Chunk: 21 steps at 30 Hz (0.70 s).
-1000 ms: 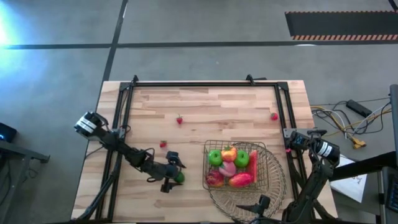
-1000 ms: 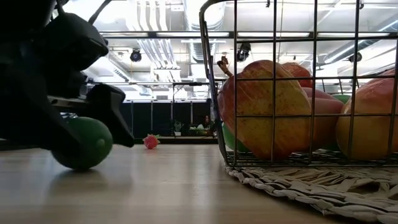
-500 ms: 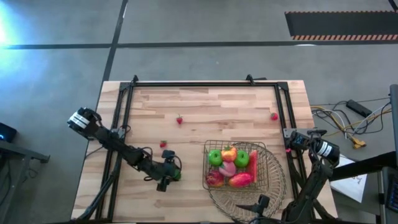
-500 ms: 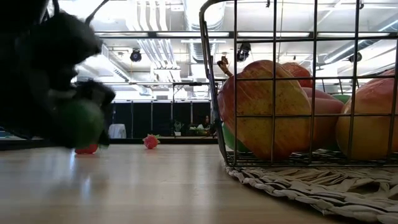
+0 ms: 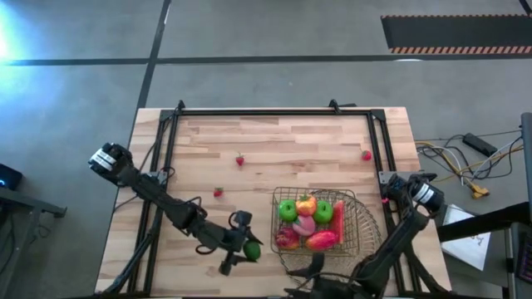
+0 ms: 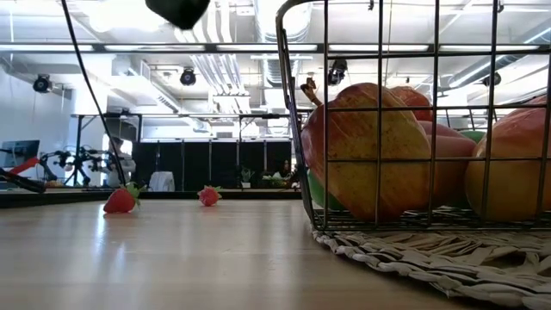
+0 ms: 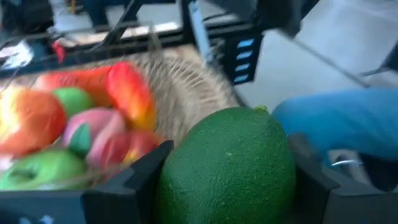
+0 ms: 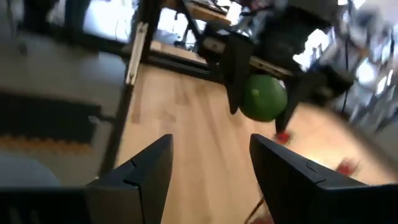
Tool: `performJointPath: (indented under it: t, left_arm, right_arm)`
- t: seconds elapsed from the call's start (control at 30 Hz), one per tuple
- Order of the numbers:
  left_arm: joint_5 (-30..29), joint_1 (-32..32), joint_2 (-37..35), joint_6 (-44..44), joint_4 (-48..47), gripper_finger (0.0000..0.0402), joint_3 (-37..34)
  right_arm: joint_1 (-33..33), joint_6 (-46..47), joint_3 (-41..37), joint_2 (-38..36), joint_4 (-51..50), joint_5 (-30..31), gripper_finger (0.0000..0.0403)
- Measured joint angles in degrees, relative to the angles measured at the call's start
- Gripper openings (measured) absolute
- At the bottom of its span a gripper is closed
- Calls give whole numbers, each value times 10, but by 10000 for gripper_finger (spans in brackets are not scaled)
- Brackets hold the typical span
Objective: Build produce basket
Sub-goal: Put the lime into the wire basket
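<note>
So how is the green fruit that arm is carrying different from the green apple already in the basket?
The green fruit is dark green with a pebbled skin; the green apple is brighter and looks smooth. The green fruit is clamped in the left gripper, lifted off the table beside the basket; the green apple sits inside it among the other produce. Both are rounded and similar in size.

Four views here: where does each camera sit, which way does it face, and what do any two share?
High view: overhead, straight down on the wooden table; both arms show.
Low view: at tabletop height, level across to the dark wire basket; only a dark arm part at top.
Left wrist view: past the left tool, clamped on the round green toy fruit, toward the basket.
Right wrist view: past the right tool, empty, open, across the table.
Shared: both wrist views and the high view show the green fruit.
</note>
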Motion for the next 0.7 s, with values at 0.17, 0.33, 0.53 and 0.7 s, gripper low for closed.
performJointPath:
  t: [0.17,0.33,0.53,0.7]
  left_arm:
    - [30,0,0,-2,-1,226,28]
    - [32,0,0,-17,-2,230,31]
    - [32,3,1,-32,-2,233,26]
    - [32,4,1,-32,-2,234,26]
  right_arm:
    - [-20,-204,23,0,0,-38,205]
    - [-41,-323,45,0,-10,-49,206]
    - [-70,-347,73,0,-74,-77,218]
    - [-97,-341,77,0,-89,-124,265]
